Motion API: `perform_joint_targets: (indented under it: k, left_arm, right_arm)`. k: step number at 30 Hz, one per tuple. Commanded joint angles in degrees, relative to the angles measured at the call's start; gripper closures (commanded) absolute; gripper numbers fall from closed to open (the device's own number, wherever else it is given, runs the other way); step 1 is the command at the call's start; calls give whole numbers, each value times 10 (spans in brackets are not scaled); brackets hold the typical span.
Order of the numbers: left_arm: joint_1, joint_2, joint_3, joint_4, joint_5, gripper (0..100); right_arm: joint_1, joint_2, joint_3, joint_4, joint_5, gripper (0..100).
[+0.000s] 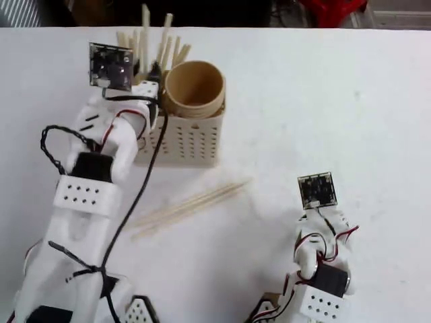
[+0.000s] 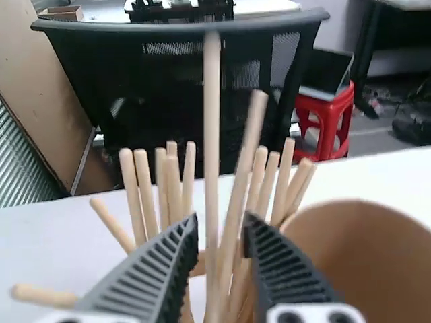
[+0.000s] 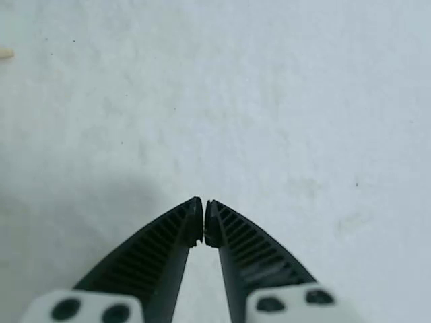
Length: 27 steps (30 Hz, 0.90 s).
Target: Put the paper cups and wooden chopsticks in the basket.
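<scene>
A white perforated basket (image 1: 182, 138) stands at the back of the table with a brown paper cup (image 1: 194, 87) in its right half and several wooden chopsticks (image 1: 172, 47) upright in its left half. My left gripper (image 2: 221, 232) is over the basket's left half, open around two chopsticks (image 2: 212, 134), one of them taller than the rest. The cup's rim (image 2: 363, 256) shows beside it. A few more chopsticks (image 1: 192, 202) lie loose on the table in front of the basket. My right gripper (image 3: 203, 222) is shut on nothing, low over bare table at the front right.
The left arm (image 1: 87, 195) stretches from the front left up to the basket. The right arm (image 1: 316, 269) sits folded near the front edge. A chopstick tip (image 3: 5, 54) shows in the right wrist view. White tabletop (image 1: 337, 101) lies open to the right of the basket.
</scene>
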Motion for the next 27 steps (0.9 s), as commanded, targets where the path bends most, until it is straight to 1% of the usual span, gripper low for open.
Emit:
perform_joint_targets:
  k: [1, 4, 7, 11, 13, 14, 16, 18, 20, 22, 24, 27]
  left_arm:
    - [1, -6, -90, 91, -15, 862]
    - [7, -6, -200, 207, -16, 892]
    - [18, -6, -315, 323, -17, 894]
    - [28, -6, -454, 509, -17, 895]
    - [49, -6, -502, 594, -22, 895]
    - [65, -6, -514, 633, -37, 896]
    - [117, -5, -516, 697, -81, 924]
    - [176, 0, -492, 754, -123, 969]
    - [235, 0, -432, 771, -160, 972]
    - [283, 0, -348, 755, -213, 947]
    - [304, 0, -245, 690, -249, 914]
    - [302, 1, -93, 536, -268, 871]
  right_arm:
    - [4, -5, 4, 1, 2, 974]
    - [4, -5, 4, 1, 2, 974]
    - [4, -5, 4, 1, 2, 974]
    - [4, -5, 4, 1, 2, 974]
    - [4, -5, 4, 1, 2, 974]
    - [4, -5, 4, 1, 2, 974]
    - [4, -5, 4, 1, 2, 974]
    - [4, -5, 4, 1, 2, 974]
    - [4, -5, 4, 1, 2, 974]
    - [4, -5, 4, 1, 2, 974]
    - [4, -5, 4, 1, 2, 974]
    - [4, -5, 4, 1, 2, 974]
